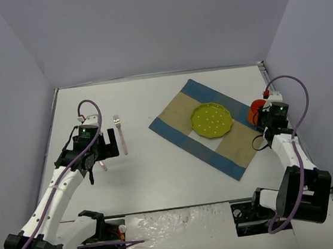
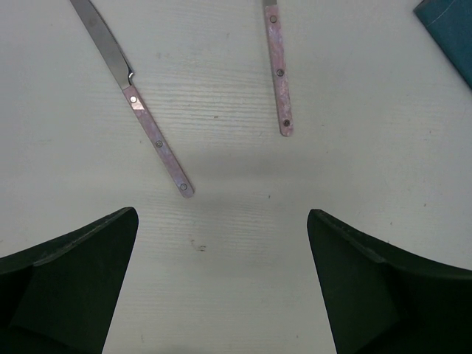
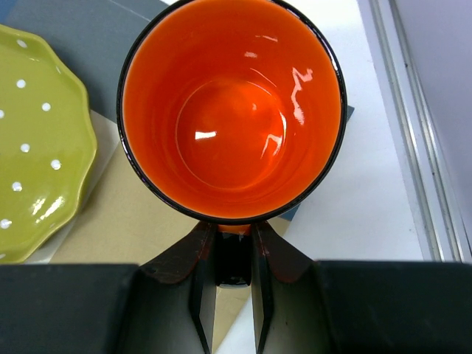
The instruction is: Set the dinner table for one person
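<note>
Top external view: the white counter (image 1: 178, 177) fills the floor of the cell, bounded by pale lavender walls (image 1: 143, 25) on the left, far and right sides, with your two arm bases at its near edge.

A blue-and-tan checked placemat (image 1: 174, 114) lies askew on the right half of the counter. A yellow-green dotted plate (image 1: 211, 120) sits on the placemat, at its middle. An orange cup (image 1: 254, 112) with a dark rim stands upright at the placemat's right corner, just beside the plate and not touching it. You cannot tell whether the cup rests on the surface or is raised.

On the left half, a fork (image 1: 120, 133) with a pink handle lies on the bare counter, tines pointing far. A knife (image 2: 140, 110) with a matching handle lies to its left, apart from it and angled.

Your left gripper (image 2: 221, 214) hangs above the counter near the two handle ends, spread wide and holding nothing.

Your right gripper (image 3: 232, 251) is drawn narrow, clamped on a dark part at the cup's near side.
</note>
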### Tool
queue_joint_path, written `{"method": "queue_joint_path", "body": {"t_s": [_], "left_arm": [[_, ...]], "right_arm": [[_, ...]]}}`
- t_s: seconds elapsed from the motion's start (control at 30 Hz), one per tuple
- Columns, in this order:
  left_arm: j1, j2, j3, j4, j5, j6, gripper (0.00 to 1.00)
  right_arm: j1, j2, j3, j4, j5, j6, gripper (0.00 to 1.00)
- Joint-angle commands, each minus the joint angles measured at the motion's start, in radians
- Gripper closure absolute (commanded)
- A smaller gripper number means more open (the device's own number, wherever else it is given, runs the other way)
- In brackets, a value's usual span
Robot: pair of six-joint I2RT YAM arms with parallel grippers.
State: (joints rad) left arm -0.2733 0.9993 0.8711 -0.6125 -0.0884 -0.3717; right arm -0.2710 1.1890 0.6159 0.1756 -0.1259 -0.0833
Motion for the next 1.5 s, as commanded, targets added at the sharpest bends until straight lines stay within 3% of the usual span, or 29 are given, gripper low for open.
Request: {"method": "queue_joint_path", "body": {"t_s": [0.0,0.97,1.13,1.4,1.47], "left_arm": [[0.006,-0.006,0.031,0.051,-0.024,0.003,0.03],[0.011,0.014,0.027,0.064,0.036,0.015,0.03],[0.014,0.008,0.028,0.060,0.035,0.017,0.03],[0.016,0.007,0.024,0.058,0.041,0.003,0.03],[0.017,0.027,0.030,0.053,0.041,-0.009,0.03]], "right_arm": [[-0.020,0.041,0.062,0.161,-0.069,-0.053,1.00],[-0.034,0.210,0.079,0.186,-0.065,-0.126,0.97],[-0.035,0.207,0.082,0.128,-0.049,-0.136,0.77],[-0.032,0.030,0.080,0.029,0.046,-0.002,0.26],[-0.026,-0.034,0.108,-0.002,0.075,0.055,0.18]]}}
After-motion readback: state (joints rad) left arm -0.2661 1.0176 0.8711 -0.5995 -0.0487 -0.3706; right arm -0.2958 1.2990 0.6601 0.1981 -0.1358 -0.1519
